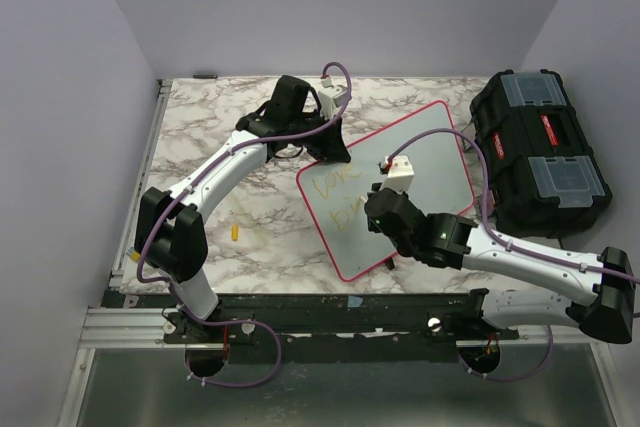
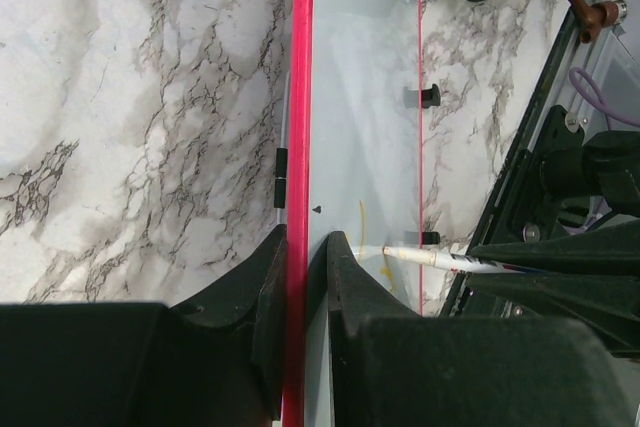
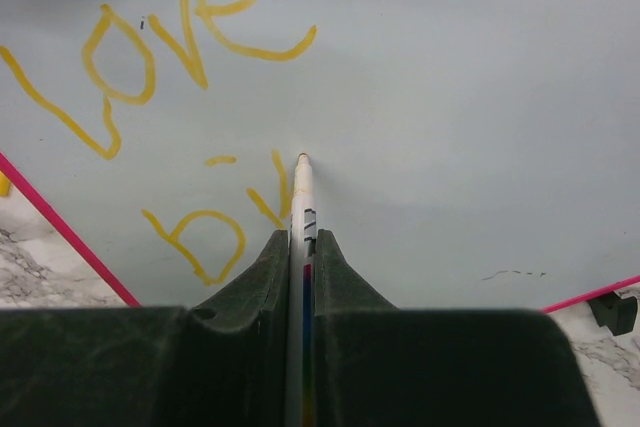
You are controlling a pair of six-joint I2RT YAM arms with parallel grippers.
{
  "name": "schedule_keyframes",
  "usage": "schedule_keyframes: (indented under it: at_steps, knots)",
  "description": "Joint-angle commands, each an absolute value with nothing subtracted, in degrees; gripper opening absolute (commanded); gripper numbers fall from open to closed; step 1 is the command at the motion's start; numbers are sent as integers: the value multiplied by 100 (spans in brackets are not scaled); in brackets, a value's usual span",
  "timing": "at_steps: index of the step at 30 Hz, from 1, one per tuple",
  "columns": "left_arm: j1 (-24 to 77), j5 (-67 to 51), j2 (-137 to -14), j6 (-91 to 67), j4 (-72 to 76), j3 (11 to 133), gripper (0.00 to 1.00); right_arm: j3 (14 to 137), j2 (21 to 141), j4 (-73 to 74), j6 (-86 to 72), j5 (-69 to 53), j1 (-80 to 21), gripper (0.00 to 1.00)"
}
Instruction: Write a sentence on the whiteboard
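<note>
The whiteboard (image 1: 425, 152) with a pink-red rim lies angled on the marble table. The sentence (image 1: 335, 185) is in yellow: "Love" on the first line (image 3: 150, 47), a few strokes on a second line (image 3: 200, 232). My left gripper (image 1: 330, 152) is shut on the board's rim (image 2: 298, 147) at its far left edge. My right gripper (image 1: 378, 209) is shut on a white marker (image 3: 303, 197), whose tip touches the board (image 3: 450, 97) just right of the second line's last stroke. The marker also shows in the left wrist view (image 2: 430, 259).
A black toolbox (image 1: 540, 152) stands right of the board. A small yellow cap (image 1: 235, 232) lies on the table (image 1: 200, 127) left of the board. A black clip (image 2: 281, 177) sits on the rim ahead of my left fingers.
</note>
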State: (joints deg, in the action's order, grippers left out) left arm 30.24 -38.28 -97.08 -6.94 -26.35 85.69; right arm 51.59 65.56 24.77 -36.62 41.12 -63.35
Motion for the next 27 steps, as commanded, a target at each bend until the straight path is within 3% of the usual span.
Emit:
schedule_keyframes:
  at_steps: [1,27]
  knots:
    - [3171,-3639,-9702,-258,-2707,8591,0,4973,6558,2565,-3794,4151,-6262,1]
    - [3173,-3642,-9672,-254,-2706,8578,0,4527,5926,2984,-4172,3630,-6261,1]
